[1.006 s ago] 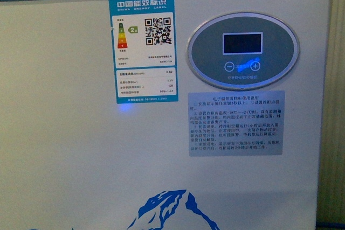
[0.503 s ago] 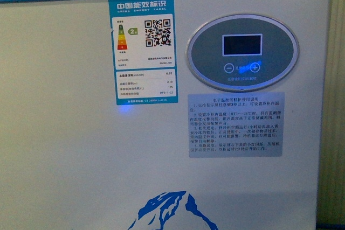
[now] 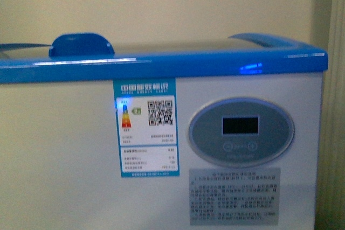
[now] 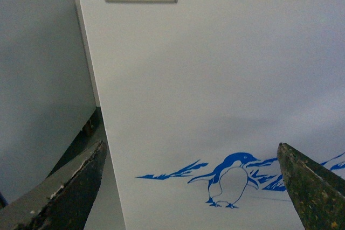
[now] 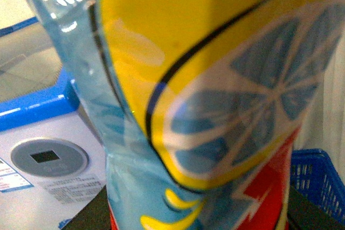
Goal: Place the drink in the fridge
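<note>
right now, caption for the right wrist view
Yellow-labelled drink bottle fills the frame, fridge with oval display panel behind.

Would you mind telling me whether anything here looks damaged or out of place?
Only wear: the left gripper has both fingers with pale chips along their edges. The fridge looks sound, its energy label flat and straight, and the drink shows no leak.

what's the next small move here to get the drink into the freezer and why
Probably raise the open left gripper to the blue lid handle of the white chest freezer with the blue top rim. That gripper is empty and low, facing the blue penguin print, the glass lid looks shut, and the yellow-labelled clear drink bottle fills the right wrist view.
</note>
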Controlling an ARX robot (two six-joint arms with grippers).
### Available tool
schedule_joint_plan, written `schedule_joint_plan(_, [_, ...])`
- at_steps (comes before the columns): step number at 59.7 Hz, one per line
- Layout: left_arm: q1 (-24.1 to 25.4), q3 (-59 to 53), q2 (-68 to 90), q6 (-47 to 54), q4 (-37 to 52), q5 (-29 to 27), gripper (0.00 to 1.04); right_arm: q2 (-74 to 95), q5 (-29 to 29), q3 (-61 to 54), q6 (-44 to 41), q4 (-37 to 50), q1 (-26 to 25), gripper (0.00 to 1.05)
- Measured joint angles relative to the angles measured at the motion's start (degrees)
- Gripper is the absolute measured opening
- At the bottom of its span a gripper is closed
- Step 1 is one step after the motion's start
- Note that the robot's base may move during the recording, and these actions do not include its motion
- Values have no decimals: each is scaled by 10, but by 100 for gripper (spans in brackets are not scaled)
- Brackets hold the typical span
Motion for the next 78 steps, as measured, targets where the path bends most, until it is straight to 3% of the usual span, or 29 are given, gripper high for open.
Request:
schedule_joint_plan(63, [0,0,0,0,0,0,97,0,0,1,1,1,0,44])
schedule_joint_plan(66, [2,16,32,-28,-32,24,97,0,0,1,1,1,0,44])
schedule_joint_plan(71, [-6,47,165,-38,40,49,97,0,0,1,1,1,0,44])
schedule_joint_plan(78, [-22,105,331,21,180,81,97,0,-2,1,1,1,0,44])
